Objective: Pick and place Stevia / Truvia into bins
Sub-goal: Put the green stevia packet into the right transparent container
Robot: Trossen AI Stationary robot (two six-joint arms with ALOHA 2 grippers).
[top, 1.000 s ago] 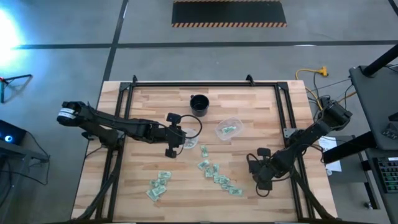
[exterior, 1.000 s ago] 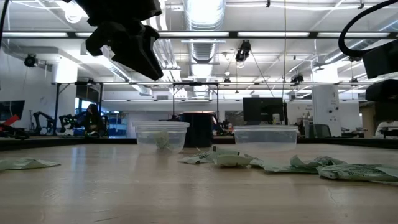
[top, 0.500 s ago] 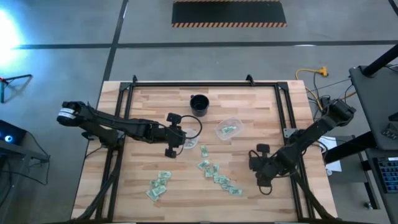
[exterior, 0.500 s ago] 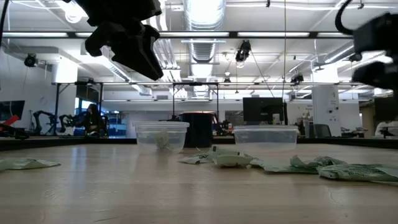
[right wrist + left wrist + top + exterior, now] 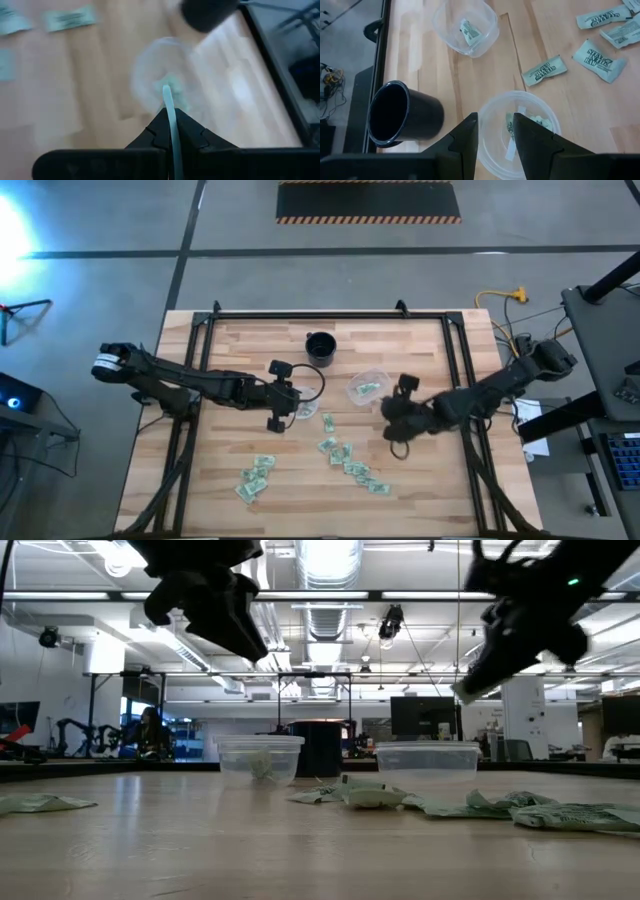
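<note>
Beside a black cup [image 5: 400,116], left jaws parted over one bin [image 5: 520,130], right jaws pinching a packet [image 5: 171,115].

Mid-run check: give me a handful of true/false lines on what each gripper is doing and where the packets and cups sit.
1. The right gripper is shut on a packet. True.
2. The left gripper hovers open over a clear cup. True.
3. Both clear cups are empty. False: that cup and the other clear cup each hold sweetener.
4. The black cup lies tipped over. False: it stands upright.
5. Loose packets lie on the table. True.
</note>
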